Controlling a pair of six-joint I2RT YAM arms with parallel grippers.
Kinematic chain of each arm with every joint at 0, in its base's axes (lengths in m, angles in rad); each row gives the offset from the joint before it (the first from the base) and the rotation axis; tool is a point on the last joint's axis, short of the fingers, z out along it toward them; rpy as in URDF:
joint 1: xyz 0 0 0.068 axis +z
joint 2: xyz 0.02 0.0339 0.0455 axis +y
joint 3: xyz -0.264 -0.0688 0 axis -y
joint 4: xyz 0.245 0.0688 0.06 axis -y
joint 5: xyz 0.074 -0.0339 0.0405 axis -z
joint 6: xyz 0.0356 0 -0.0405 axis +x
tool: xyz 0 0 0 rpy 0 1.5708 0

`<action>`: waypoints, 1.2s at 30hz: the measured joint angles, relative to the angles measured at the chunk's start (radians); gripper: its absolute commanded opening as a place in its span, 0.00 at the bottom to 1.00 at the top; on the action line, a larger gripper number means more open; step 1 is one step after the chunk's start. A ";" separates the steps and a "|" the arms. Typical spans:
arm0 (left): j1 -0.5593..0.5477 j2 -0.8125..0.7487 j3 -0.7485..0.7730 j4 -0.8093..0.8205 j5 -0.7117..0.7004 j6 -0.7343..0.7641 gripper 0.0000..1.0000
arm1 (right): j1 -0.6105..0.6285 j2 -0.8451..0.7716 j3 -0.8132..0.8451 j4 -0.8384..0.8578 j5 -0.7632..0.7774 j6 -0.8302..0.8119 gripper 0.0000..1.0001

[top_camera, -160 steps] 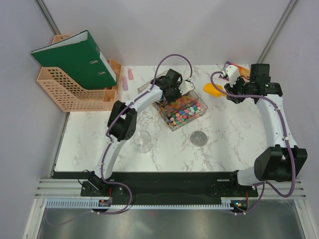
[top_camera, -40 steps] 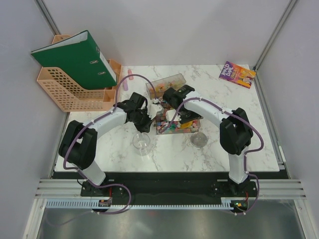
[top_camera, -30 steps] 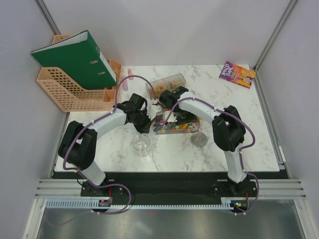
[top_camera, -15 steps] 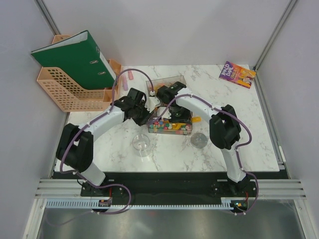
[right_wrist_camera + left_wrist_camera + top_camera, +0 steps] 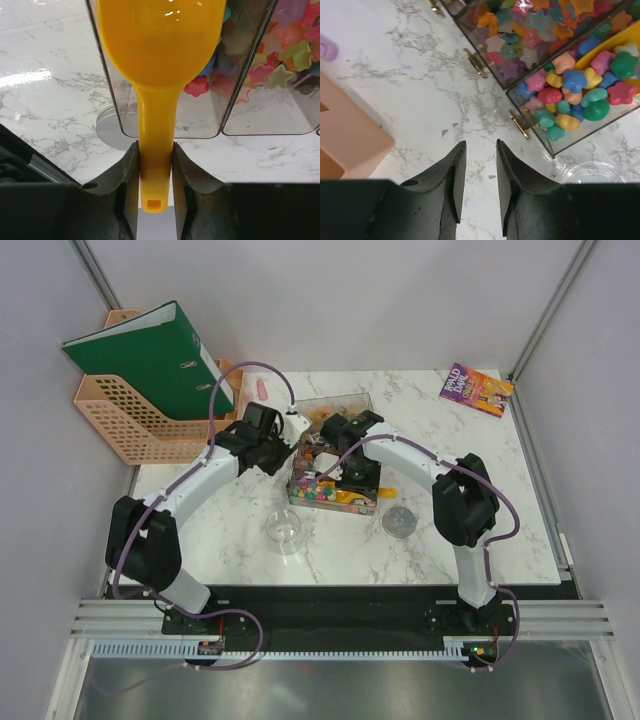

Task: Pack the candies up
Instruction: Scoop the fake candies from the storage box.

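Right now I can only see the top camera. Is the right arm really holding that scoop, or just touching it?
Observer: Really holding it. In the right wrist view the right jaws are shut on the handle of the orange scoop, one on each side.
Operator: What has the left arm got?
Observer: Nothing. In the left wrist view the left jaws stand a little apart over the bare marble table, just beside the clear box.
Operator: What shape are the candies?
Observer: Up close, many of the candies are little stars, in pink, blue, green, yellow and orange.
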 measured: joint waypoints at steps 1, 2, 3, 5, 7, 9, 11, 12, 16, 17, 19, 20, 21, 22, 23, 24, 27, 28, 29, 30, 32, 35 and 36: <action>0.003 -0.008 0.004 0.002 -0.010 0.002 0.38 | 0.000 -0.006 -0.010 0.010 -0.002 0.004 0.01; 0.006 -0.015 0.008 0.002 -0.017 0.004 0.38 | 0.000 -0.010 -0.016 0.021 -0.006 0.009 0.00; 0.010 -0.023 0.012 0.001 -0.020 0.006 0.38 | 0.000 -0.011 -0.017 0.029 -0.012 0.014 0.00; 0.016 -0.033 0.028 -0.003 -0.031 0.008 0.38 | 0.002 -0.011 -0.016 0.049 -0.029 0.023 0.00; 0.020 -0.035 0.046 -0.003 -0.039 0.008 0.38 | 0.003 -0.008 -0.007 0.053 -0.039 0.026 0.01; 0.024 -0.035 0.061 -0.002 -0.043 0.008 0.39 | 0.005 0.006 0.025 0.046 -0.043 0.029 0.00; 0.028 -0.035 0.071 -0.005 -0.045 0.008 0.39 | 0.005 0.021 0.057 0.031 -0.047 0.033 0.00; 0.029 -0.035 0.074 -0.005 -0.046 0.008 0.39 | 0.005 0.027 0.065 0.026 -0.049 0.034 0.00; 0.036 -0.035 0.079 -0.006 -0.047 0.009 0.40 | 0.008 0.028 0.056 0.045 -0.058 0.039 0.00; 0.037 -0.035 0.079 -0.007 -0.047 0.010 0.41 | 0.008 0.020 0.031 0.069 -0.064 0.042 0.00; 0.039 -0.035 0.080 -0.013 -0.048 0.014 0.44 | 0.009 0.000 -0.035 0.126 -0.074 0.050 0.00; 0.042 -0.035 0.085 -0.021 -0.049 0.016 0.44 | 0.010 -0.014 -0.074 0.170 -0.082 0.055 0.00; 0.044 -0.035 0.088 -0.024 -0.051 0.018 0.45 | 0.010 -0.030 -0.105 0.205 -0.084 0.061 0.00; 0.047 -0.035 0.093 -0.030 -0.051 0.019 0.46 | 0.010 -0.047 -0.128 0.227 -0.087 0.066 0.00; 0.050 -0.035 0.098 -0.032 -0.052 0.020 0.46 | 0.010 -0.070 -0.159 0.257 -0.092 0.076 0.01; 0.052 -0.035 0.105 -0.037 -0.053 0.022 0.46 | 0.010 -0.084 -0.180 0.280 -0.095 0.083 0.00; 0.061 -0.038 0.123 -0.047 -0.067 0.030 0.47 | 0.006 -0.118 -0.230 0.333 -0.106 0.102 0.00; 0.063 -0.040 0.126 -0.047 -0.071 0.031 0.47 | 0.004 -0.127 -0.243 0.348 -0.111 0.108 0.00; 0.063 -0.042 0.128 -0.049 -0.076 0.034 0.47 | 0.002 -0.137 -0.257 0.364 -0.116 0.113 0.01; 0.064 -0.042 0.129 -0.051 -0.082 0.037 0.47 | -0.002 -0.150 -0.276 0.385 -0.122 0.116 0.00; 0.066 -0.044 0.130 -0.055 -0.095 0.045 0.47 | -0.008 -0.182 -0.321 0.432 -0.136 0.124 0.00; 0.066 -0.047 0.130 -0.069 -0.103 0.063 0.47 | -0.016 -0.224 -0.383 0.499 -0.158 0.134 0.00; 0.066 -0.048 0.130 -0.074 -0.109 0.074 0.47 | -0.021 -0.237 -0.402 0.520 -0.166 0.135 0.01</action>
